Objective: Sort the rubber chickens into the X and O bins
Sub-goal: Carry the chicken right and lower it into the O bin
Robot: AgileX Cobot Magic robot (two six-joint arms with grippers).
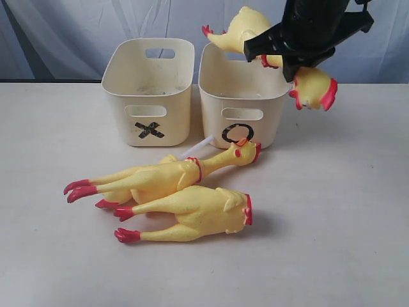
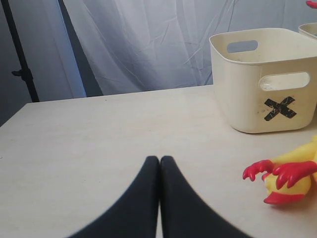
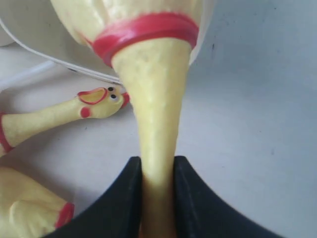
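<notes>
Table (image 1: 339,249), chicken (image 1: 246,29) over O bin (image 1: 273,125) rim

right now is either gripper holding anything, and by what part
The right gripper is shut on a rubber chicken by its neck, between the red band and head, up in the air. The left gripper is shut, empty.

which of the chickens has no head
The headless chicken is the front one on the table, ending at a red neck band. The chicken behind it and the lifted chicken in the right gripper both have heads.
</notes>
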